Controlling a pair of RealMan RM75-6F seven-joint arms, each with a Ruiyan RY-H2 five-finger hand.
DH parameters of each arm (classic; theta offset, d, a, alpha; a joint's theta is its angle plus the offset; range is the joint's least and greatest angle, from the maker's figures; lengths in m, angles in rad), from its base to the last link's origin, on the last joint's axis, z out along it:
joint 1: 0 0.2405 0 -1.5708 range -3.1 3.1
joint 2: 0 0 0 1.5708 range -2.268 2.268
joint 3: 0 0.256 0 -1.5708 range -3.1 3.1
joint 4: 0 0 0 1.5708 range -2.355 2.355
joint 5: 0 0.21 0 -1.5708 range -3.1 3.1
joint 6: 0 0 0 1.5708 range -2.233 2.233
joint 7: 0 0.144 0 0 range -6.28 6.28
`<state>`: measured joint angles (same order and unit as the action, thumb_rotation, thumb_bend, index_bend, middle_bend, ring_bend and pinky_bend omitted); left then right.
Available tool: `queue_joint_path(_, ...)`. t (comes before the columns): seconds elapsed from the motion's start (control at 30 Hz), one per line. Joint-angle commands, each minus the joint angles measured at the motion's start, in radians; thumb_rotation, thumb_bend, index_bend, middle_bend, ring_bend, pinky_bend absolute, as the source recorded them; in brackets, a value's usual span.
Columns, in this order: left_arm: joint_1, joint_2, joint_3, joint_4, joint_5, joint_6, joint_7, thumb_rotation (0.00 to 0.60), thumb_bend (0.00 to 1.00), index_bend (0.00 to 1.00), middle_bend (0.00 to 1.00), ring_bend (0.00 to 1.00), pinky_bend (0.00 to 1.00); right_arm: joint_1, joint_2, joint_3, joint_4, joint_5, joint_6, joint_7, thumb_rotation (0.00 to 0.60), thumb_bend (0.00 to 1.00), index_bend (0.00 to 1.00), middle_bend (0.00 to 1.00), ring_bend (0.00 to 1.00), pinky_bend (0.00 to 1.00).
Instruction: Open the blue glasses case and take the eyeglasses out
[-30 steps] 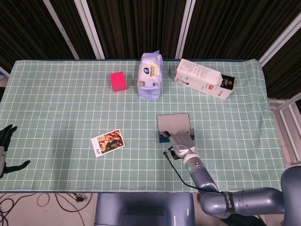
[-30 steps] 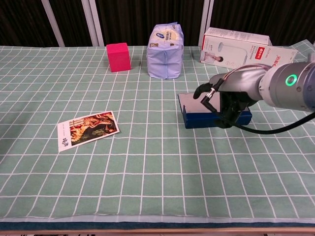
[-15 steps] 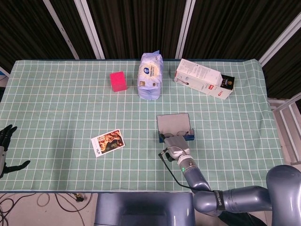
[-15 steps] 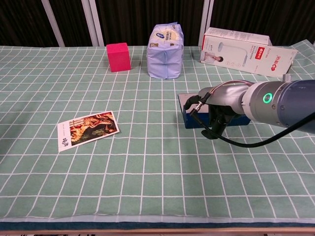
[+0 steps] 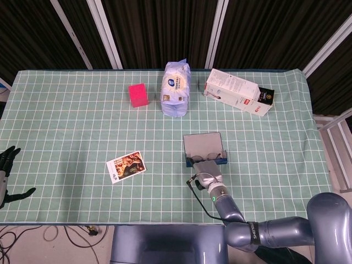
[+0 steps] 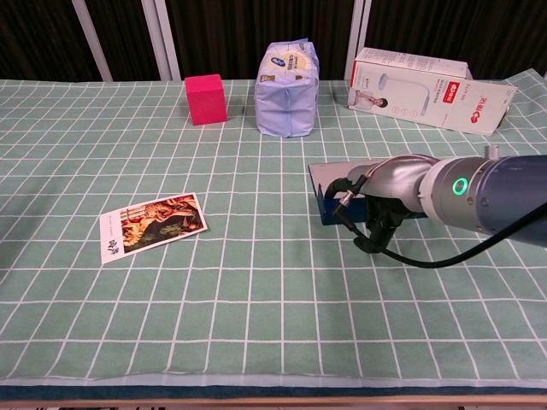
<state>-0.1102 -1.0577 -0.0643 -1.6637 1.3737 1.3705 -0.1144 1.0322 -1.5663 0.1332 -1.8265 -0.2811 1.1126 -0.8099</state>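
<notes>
Case (image 5: 204, 145) lay open, glasses (image 5: 206, 160) at its near edge under my right hand (image 5: 207, 169); whether my fingers pinched them, I couldn't tell. Lifting out remained.

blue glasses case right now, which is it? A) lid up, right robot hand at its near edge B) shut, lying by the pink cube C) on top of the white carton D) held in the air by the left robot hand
A: the blue glasses case sits on the table with its lid raised, the right robot hand is at its near edge, and the left robot hand is far off at the table's side.
</notes>
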Motion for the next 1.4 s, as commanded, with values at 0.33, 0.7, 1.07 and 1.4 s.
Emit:
queue_joint_path(0.33,0.001,0.002,0.002,-0.003,0.002,0.0,-0.003,0.6,0.0,0.0,0.0,0.0,0.0,0.011,0.053,-0.027,-0.118,0.027,0.025,-0.04,0.6,0.51,0.19,0.95,1.0,1.0)
queue_joint_path(0.7,0.003,0.004,0.005,-0.007,0.008,0.001,-0.005,0.6,0.0,0.0,0.0,0.0,0.0,0.003,0.122,-0.112,-0.236,0.056,0.105,-0.099,0.6,0.51,0.26,0.95,1.0,1.0)
queue_joint_path(1.07,0.003,0.002,0.005,-0.007,0.006,0.001,-0.002,0.6,0.0,0.0,0.0,0.0,0.0,-0.017,0.163,-0.153,-0.212,0.115,0.141,-0.121,0.6,0.51,0.28,0.95,1.0,1.0)
queue_joint_path(1.4,0.002,0.003,0.003,-0.008,-0.001,-0.001,-0.003,0.6,0.0,0.0,0.0,0.0,0.0,-0.024,0.151,-0.154,-0.096,0.156,0.143,-0.15,0.6,0.51,0.28,0.95,1.0,1.0)
